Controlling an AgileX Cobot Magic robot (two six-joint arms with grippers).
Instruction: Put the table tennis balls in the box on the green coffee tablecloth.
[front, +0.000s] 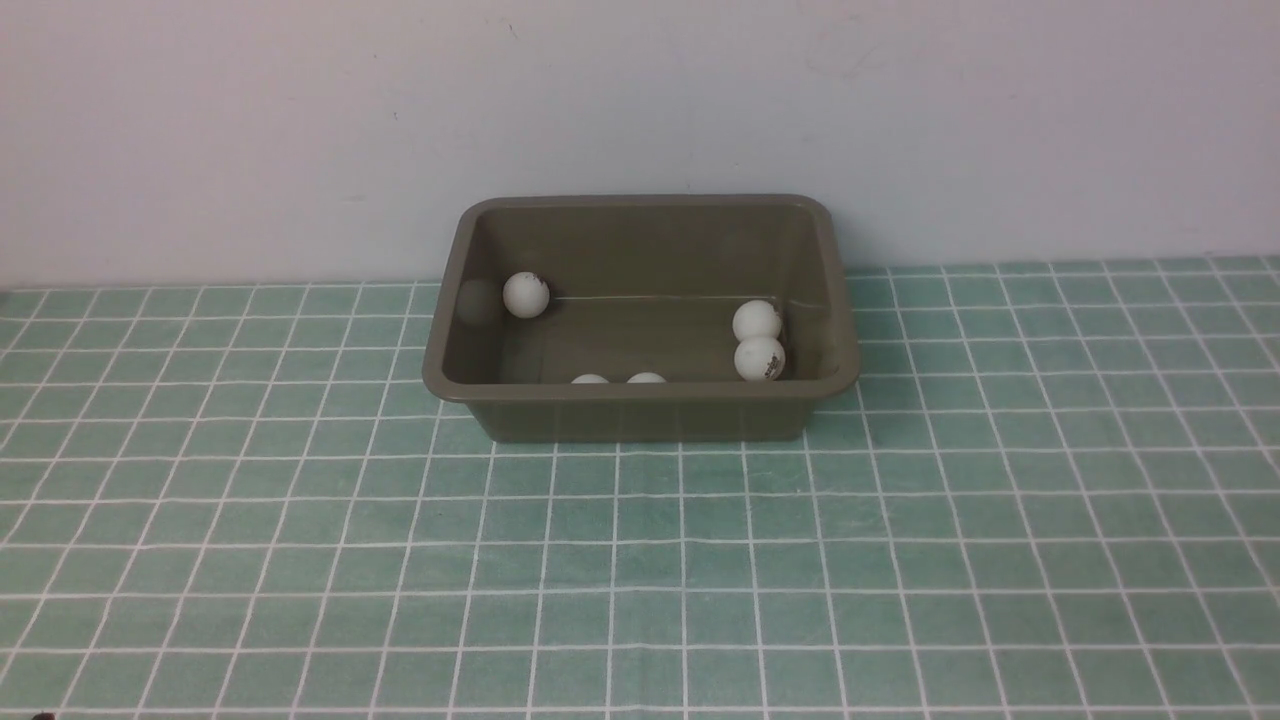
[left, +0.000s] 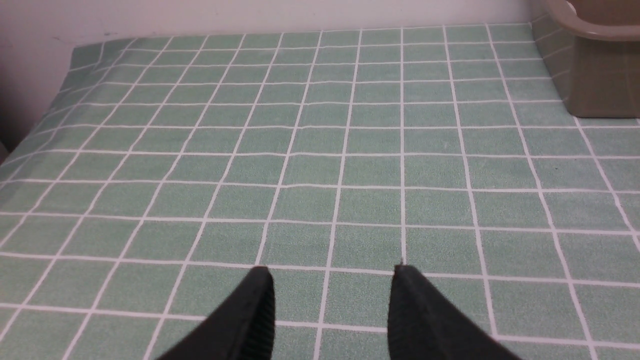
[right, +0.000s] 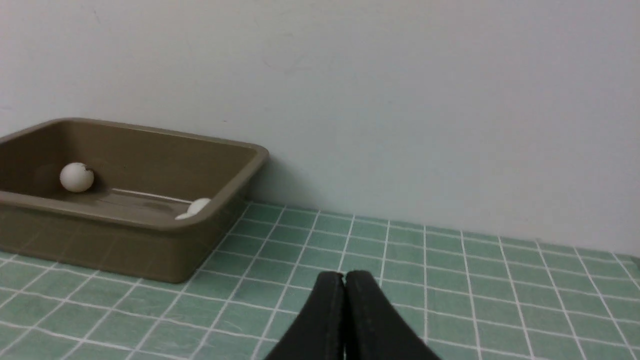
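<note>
— Where are they in this job, would you say?

— Near the end, I'd guess. I count five table tennis balls (front: 757, 321) inside the box (front: 640, 410): one at its far left corner, two touching each other by its right wall, and two half hidden behind its near wall.

— Any outside the box?

— None that I can see. The green coffee tablecloth (front: 640, 560) in front of the box and to both sides shows no ball. Another could sit behind the box's near wall, out of sight.

— And the arms?

— Neither reaches the box. The left end effector (left: 330, 280) hovers over the cloth to the left of the box, tips apart, nothing between them. The right end effector (right: 345, 280) is to the right of the box, tips pressed together, empty.

— So what next?

— Probably just a check for a stray ball. If one turns up, the right tips must part first.
</note>
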